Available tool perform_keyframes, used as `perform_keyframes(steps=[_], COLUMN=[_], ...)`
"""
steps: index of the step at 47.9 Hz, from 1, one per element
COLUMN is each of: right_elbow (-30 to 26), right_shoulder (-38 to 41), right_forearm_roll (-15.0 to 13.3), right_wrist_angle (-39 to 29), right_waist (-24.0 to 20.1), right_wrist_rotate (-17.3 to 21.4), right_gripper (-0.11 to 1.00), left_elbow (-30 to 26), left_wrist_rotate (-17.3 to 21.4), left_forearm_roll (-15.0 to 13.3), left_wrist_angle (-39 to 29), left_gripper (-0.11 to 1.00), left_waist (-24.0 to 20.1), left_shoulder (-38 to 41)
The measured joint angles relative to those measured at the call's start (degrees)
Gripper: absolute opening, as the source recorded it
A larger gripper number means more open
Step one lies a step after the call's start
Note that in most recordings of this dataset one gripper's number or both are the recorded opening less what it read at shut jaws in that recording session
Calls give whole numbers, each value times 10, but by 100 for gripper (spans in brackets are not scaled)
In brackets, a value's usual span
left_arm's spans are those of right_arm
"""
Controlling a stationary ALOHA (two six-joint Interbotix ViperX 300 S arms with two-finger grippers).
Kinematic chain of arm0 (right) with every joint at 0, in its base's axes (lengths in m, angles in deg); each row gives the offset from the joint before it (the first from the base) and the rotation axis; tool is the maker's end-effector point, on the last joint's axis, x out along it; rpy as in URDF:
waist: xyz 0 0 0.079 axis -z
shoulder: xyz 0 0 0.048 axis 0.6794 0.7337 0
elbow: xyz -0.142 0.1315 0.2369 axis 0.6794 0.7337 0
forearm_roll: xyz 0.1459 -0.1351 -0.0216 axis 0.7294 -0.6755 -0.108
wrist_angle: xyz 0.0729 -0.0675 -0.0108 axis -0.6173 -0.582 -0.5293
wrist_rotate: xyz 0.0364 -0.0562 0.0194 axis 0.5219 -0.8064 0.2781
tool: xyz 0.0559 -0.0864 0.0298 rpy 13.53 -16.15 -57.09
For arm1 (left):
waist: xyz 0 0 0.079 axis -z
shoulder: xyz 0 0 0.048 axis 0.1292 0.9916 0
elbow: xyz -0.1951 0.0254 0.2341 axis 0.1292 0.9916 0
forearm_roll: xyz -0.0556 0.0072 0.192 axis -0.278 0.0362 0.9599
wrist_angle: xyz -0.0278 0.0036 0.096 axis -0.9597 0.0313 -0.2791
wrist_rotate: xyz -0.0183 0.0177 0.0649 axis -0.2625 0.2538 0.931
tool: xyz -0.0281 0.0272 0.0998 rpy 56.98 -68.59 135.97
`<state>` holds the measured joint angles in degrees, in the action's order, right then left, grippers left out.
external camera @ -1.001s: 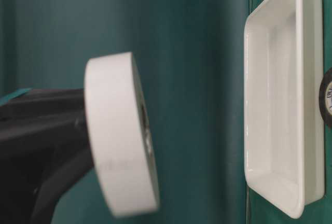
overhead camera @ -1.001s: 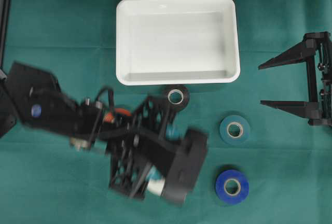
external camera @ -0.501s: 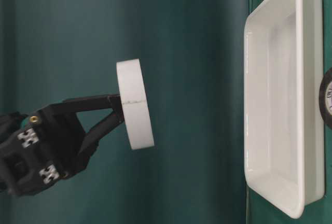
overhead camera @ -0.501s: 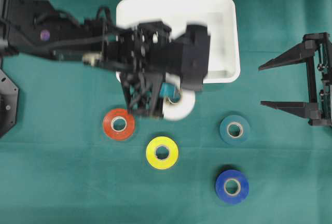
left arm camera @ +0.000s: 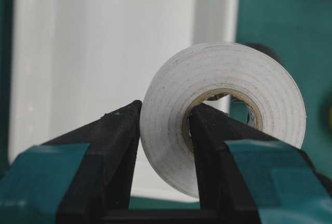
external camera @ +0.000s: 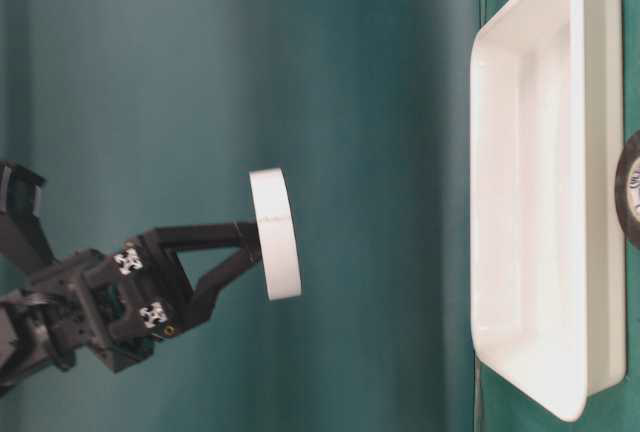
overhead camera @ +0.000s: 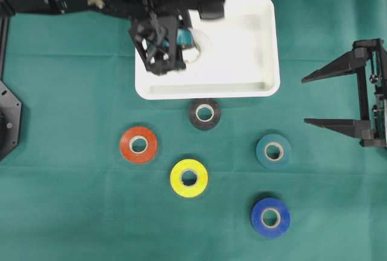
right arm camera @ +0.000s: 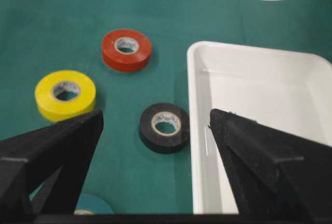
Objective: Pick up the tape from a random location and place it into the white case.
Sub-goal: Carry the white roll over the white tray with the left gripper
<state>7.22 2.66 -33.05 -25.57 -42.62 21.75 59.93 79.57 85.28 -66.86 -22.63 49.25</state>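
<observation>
My left gripper (overhead camera: 184, 42) is shut on a white tape roll (overhead camera: 201, 46), one finger through its core and the other against its outer wall (left arm camera: 171, 146). It holds the roll flat and in the air (external camera: 275, 235) over the left part of the white case (overhead camera: 254, 61), well above the case's floor (external camera: 530, 202). The case's inside (left arm camera: 93, 42) holds nothing. My right gripper (overhead camera: 303, 99) stands open at the right edge of the table, with nothing between its fingers (right arm camera: 155, 114).
Five more rolls lie flat on the green cloth in front of the case: black (overhead camera: 204, 114) close to the rim, red (overhead camera: 138, 145), yellow (overhead camera: 188, 177), teal (overhead camera: 273, 150) and blue (overhead camera: 270, 217). The left arm's black links cross the far left corner.
The left arm has carried the white roll from the near middle of the table, past the black roll, to above the case. The right arm has not moved.
</observation>
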Motion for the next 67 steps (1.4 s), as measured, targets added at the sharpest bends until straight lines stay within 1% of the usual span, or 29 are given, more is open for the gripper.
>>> perform_keyframes(steps=[6,13,20,43,48,59,67], right_elbow=[0,0,-4,-13,-13,-14,-15], right_shoulder=[0,0,0,2,4,7,7], right_forearm_roll=[0,0,0,0,0,0,0], right_wrist_angle=[-4,-6,-7,-12,-12,-11,-12], right_waist=[0,0,0,0,0,0,0], right_wrist_rotate=[-1,-2,-3,-3,-3,-3,-3], right_gripper=[92,92,92,92,92,92,92], left_elbow=[14,33,47,47,30,-39,-78], left_wrist_rotate=[0,-1,-1,-1,-1,1,2], left_forearm_roll=[0,1,0,1,0,0,0], left_wrist_angle=[0,0,0,11,14,15,11], left_gripper=[24,24,24,24,24,24,24], left_waist=[-33,-54,-59,-60,-58,-39,-39], left_shoulder=[-11,-23,-31,-32,-16,40,70])
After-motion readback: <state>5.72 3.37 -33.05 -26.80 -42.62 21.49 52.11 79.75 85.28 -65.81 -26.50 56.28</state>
